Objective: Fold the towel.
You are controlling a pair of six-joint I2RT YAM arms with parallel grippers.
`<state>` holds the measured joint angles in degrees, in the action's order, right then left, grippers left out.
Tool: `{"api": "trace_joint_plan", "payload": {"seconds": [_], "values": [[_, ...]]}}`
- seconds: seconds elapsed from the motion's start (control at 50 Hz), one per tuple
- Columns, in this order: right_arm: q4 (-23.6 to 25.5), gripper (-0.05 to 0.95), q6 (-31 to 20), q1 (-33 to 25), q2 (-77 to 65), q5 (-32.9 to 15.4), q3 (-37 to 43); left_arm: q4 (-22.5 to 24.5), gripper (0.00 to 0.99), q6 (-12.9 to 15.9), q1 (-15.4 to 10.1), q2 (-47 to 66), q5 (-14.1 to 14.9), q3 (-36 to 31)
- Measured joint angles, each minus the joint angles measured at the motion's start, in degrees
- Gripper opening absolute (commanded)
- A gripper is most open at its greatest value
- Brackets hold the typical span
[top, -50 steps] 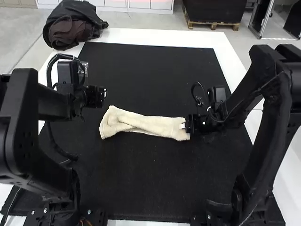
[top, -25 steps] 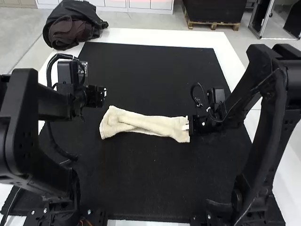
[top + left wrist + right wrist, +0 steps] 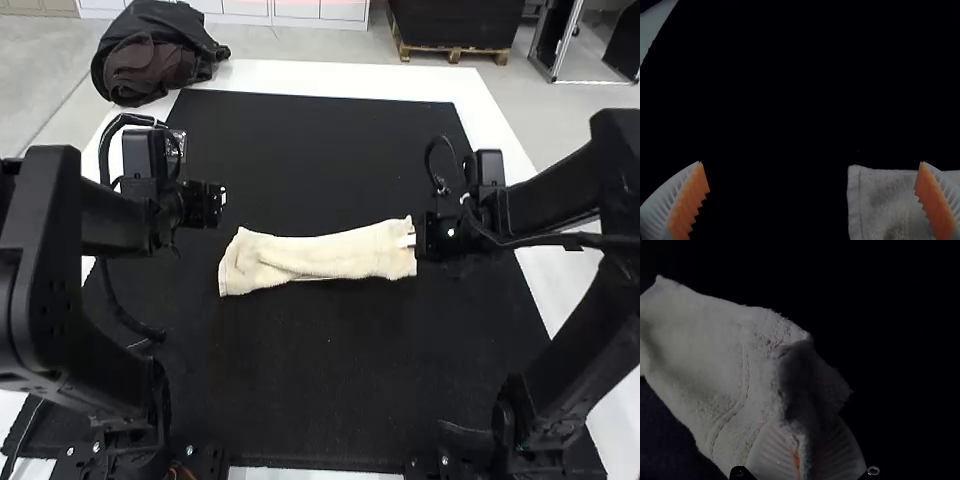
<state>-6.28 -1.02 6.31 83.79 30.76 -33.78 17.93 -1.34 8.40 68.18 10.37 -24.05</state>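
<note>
The cream towel (image 3: 325,256) lies as a long narrow strip across the black mat, loosely folded and uneven at its left part. My right gripper (image 3: 414,240) is at the strip's right end, and in the right wrist view the right gripper (image 3: 802,455) is shut on a pinched, bunched edge of the towel (image 3: 705,340). My left gripper (image 3: 222,197) stays above the mat, beyond the towel's left end. Seen from the left wrist, the left gripper (image 3: 811,172) is wide open, nothing between its pads, with a towel corner (image 3: 880,200) below one finger.
The black mat (image 3: 320,400) covers most of the white table (image 3: 330,76). A dark bag with brown cloth (image 3: 150,62) rests at the table's far left corner. Both arms stand at the near sides.
My right gripper has risen, drawing the towel's right end along. The towel's left end has shifted slightly right. The left arm has kept still.
</note>
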Motion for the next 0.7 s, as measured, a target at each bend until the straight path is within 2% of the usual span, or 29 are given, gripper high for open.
{"api": "trace_joint_plan", "payload": {"seconds": [0.18,0.4,0.7], "values": [[2.7,-0.02,0.6,1.2,-1.0,0.4,-1.6,0.3,0.966,0.0,0.0,0.0,-0.5,1.0],[2.8,-0.02,3.9,7.5,-1.0,0.4,-2.3,0.5,0.966,0.0,0.0,0.2,-2.1,1.1],[-1.9,-0.02,9.6,16.5,-0.5,0.5,-3.6,1.6,0.966,0.0,0.0,2.7,-3.6,1.1]]}}
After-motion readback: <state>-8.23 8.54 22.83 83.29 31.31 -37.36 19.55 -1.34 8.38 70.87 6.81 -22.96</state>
